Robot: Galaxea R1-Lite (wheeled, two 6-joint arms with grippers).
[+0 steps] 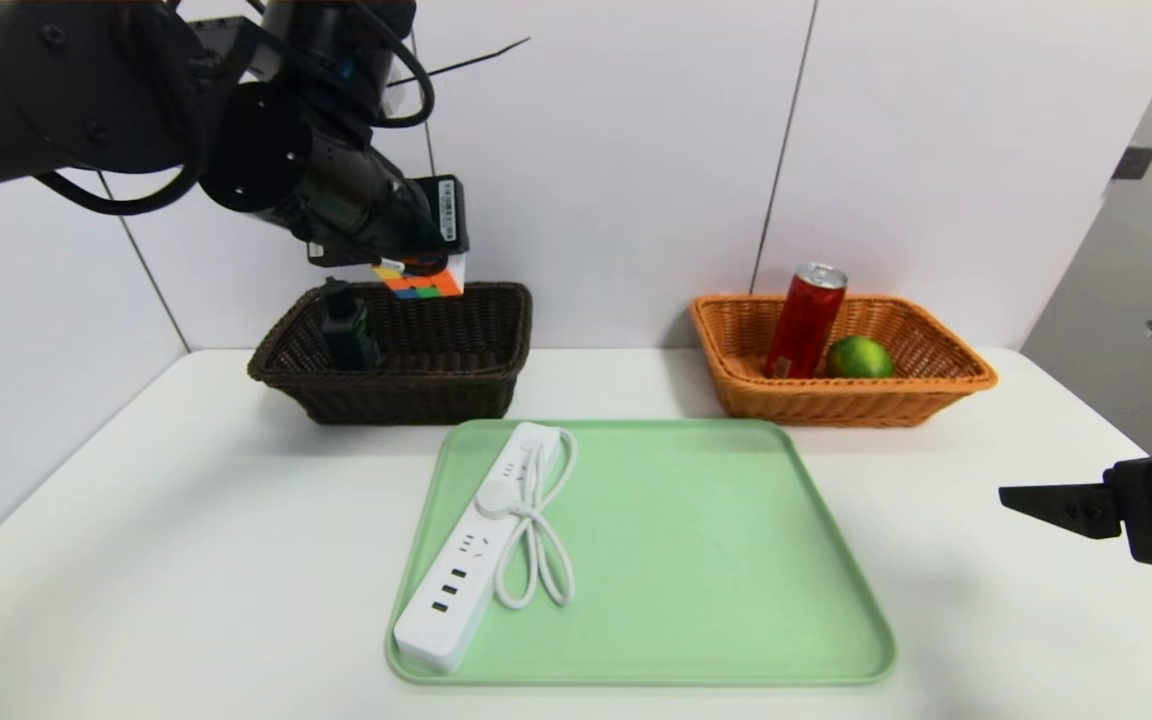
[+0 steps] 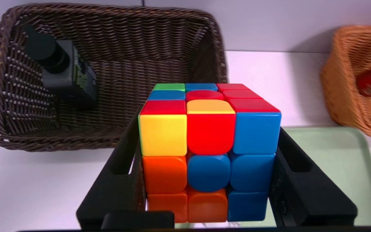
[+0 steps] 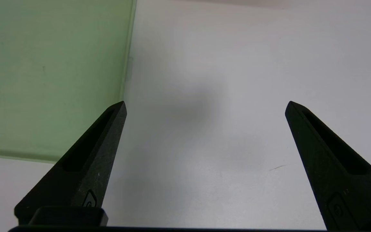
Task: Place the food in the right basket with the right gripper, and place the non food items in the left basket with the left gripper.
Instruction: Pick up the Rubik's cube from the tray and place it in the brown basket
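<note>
- One green tray (image 1: 696,560) lies nearest on the white table (image 1: 136,560), holding one white power strip (image 1: 466,560) with its cord looped beside it
- The right gripper (image 1: 1011,497) hangs at the table's right side, beside the tray, its two fingers spread wide with nothing between them; the right wrist view shows only bare table and a tray corner (image 3: 43,80) below it
- Two baskets stand at the back by the wall: one dark brown basket (image 1: 456,385) on the left, one orange basket (image 1: 836,405) on the right
- The orange basket holds one red can (image 1: 804,320), leaning, and one lime (image 1: 858,357)
- The dark basket holds one black bottle (image 1: 348,330)
- The left gripper (image 1: 423,268) is raised over the dark basket's near rim, clamped on one puzzle cube (image 1: 423,281)
- The left wrist view shows the cube (image 2: 209,151) pinched between both fingers (image 2: 121,174), largely hidden in the head view
</note>
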